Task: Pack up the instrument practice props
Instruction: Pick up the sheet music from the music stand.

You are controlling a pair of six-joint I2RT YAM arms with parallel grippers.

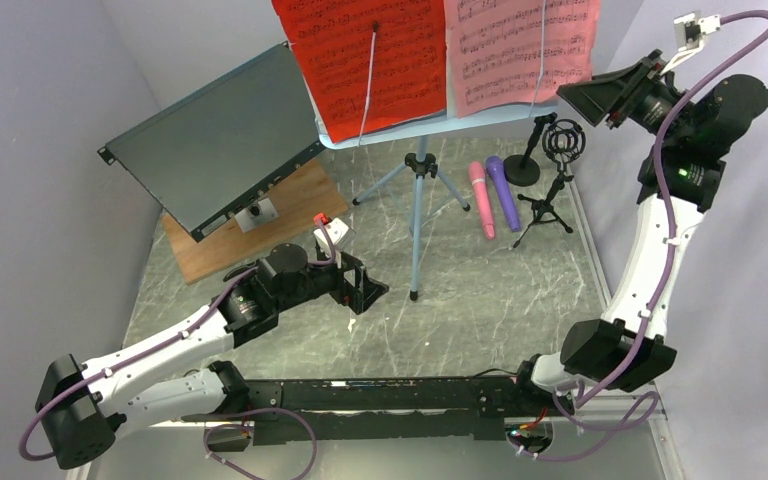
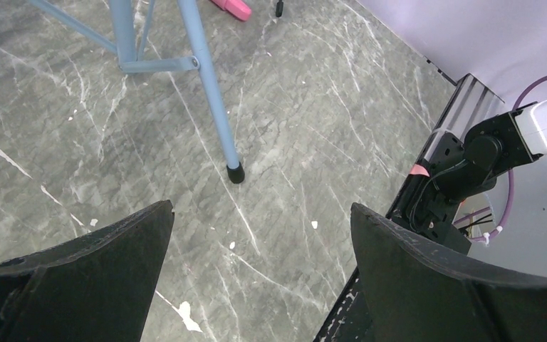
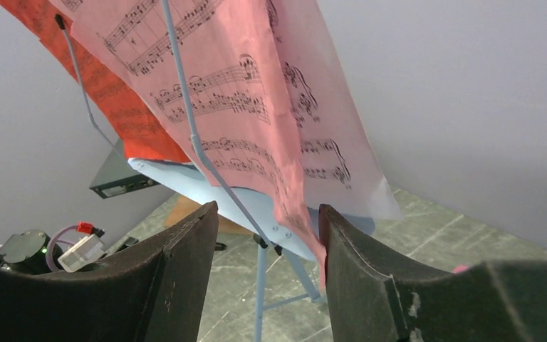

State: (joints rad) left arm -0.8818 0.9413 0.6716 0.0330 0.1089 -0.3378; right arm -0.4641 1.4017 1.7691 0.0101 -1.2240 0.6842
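Right gripper (image 1: 582, 98) is up at the lower right corner of the pink page (image 1: 520, 50) on the blue music stand (image 1: 418, 200). Its jaws are apart, with the page's bottom edge between them. The red page (image 1: 370, 60) sits beside the pink one. Left gripper (image 2: 260, 208) hangs wide open and empty, low over the desk (image 1: 480, 300) near the stand's front foot. The pink mic (image 1: 480, 200) and purple mic (image 1: 503, 190) lie side by side on the desk.

Colour and pattern reference
Black notation covers the red paper sheet-music page (image 1: 340, 70) and the pink paper sheet-music page (image 1: 520, 45); light-blue metal tripod music rack (image 1: 419, 165); grey white-veined tabletop (image 1: 500, 300).
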